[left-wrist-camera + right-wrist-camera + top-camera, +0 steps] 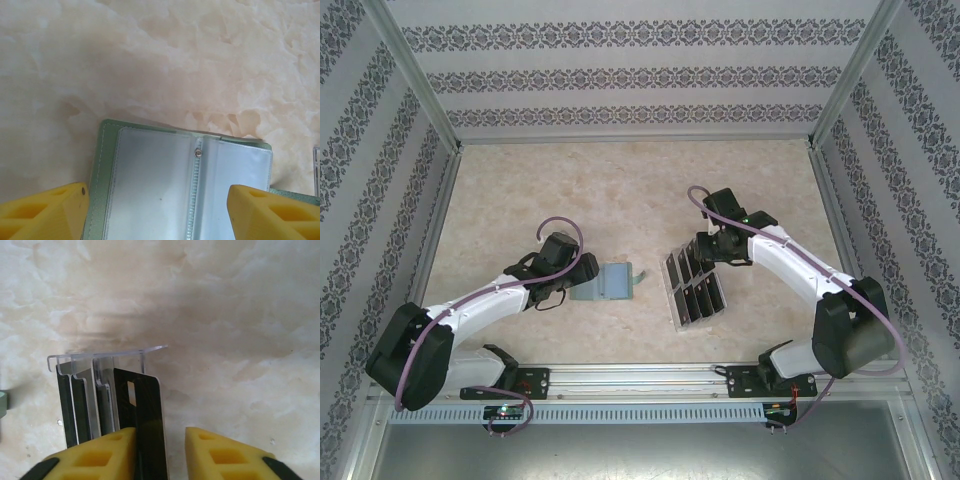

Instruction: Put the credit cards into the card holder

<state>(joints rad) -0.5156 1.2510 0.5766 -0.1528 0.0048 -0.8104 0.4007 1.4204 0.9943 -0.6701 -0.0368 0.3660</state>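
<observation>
- Picking up a card looks like the step in hand. The right gripper point(160, 440) has its fingers apart around one black credit card point(142, 405), which stands on edge against one pad, with a gap to the other.
- The next move probably calls for closing on that card and lifting it straight out of the clear slotted tray point(107, 354).
- The left gripper point(157, 200) has its fingers spread wide, straddling the card holder point(150, 185). The holder lies open between them, its clear sleeves facing up, likely steadied for loading.
- The tray walls and neighbouring cards point(67, 405) crowd the outside of one right finger.
- Bare table point(240, 315) lies beyond the other finger and ahead of the tips, which leaves room to withdraw.
</observation>
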